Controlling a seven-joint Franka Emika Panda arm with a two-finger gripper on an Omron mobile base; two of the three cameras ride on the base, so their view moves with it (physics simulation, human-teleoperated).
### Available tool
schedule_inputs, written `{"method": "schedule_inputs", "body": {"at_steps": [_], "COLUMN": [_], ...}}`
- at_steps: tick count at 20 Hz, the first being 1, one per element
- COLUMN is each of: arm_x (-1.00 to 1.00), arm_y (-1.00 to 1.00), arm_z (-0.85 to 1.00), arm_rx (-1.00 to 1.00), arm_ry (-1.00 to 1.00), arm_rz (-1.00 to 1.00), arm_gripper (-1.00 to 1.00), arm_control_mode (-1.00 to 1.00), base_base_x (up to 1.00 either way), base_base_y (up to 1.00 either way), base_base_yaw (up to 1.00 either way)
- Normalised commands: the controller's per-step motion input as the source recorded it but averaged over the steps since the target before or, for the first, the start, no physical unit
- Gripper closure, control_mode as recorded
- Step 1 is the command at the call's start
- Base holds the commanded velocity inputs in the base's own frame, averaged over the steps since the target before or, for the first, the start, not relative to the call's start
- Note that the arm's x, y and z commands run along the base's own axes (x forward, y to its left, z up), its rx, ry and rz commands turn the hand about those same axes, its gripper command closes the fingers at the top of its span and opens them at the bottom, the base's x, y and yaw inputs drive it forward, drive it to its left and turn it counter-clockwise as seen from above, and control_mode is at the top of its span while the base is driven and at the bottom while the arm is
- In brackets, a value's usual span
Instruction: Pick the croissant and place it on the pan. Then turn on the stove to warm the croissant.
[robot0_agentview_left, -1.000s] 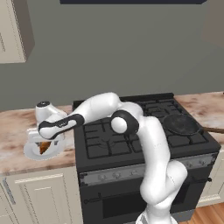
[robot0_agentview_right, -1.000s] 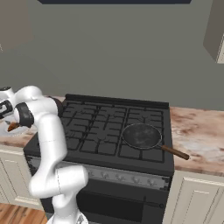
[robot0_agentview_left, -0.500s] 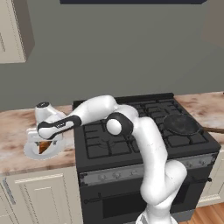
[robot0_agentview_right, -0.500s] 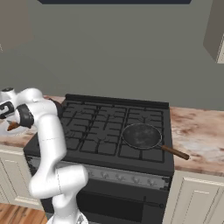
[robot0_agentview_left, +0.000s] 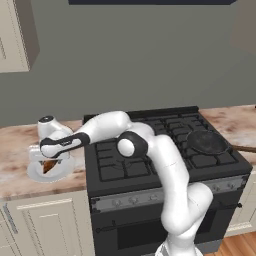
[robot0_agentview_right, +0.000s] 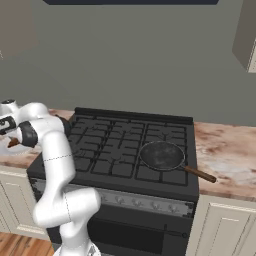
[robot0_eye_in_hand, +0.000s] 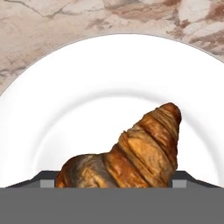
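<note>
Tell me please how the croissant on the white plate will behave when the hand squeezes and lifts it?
The croissant looks layered and flaky, so it probably crushes or sheds crumbs under a hard squeeze. It seems light for its size. Its tapered, rounded shape may slip or twist between the fingers, and it could slide on the smooth plate if pushed.

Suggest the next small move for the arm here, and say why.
Probably keep the gripper closed on the croissant and lift it toward the pan. In the hand view the pastry is just above the white plate right at the finger tips, one on each side, so it looks clamped. The pan waits on the stove.
</note>
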Motion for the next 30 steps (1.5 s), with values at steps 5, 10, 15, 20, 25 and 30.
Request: {"method": "schedule_inputs", "body": {"at_steps": [5,10,15,20,25,30], "arm_x": [-0.12,-0.23,-0.11,-0.02,-0.12,-0.10], "arm_y": [-0.14,-0.34,-0.77,-0.98,-1.00,-0.99], "arm_z": [-0.04,0.32,0.75,0.81,0.45,0.39], "arm_rx": [0.00,0.01,0.28,0.23,0.10,0.06], "arm_ry": [-0.30,-0.33,-0.02,0.00,0.02,0.22], "arm_rz": [0.01,0.03,0.09,0.04,-0.03,-0.31], "arm_gripper": [1.00,1.00,1.00,1.00,1.00,1.00], "arm_control_mode": [-1.00,-1.00,-1.00,-1.00,-1.00,-1.00], "base_base_x": [0.00,0.00,0.00,0.00,0.00,0.00], "base_base_y": [0.00,0.00,0.00,0.00,0.00,0.00], "base_base_yaw": [0.00,0.00,0.00,0.00,0.00,0.00]}}
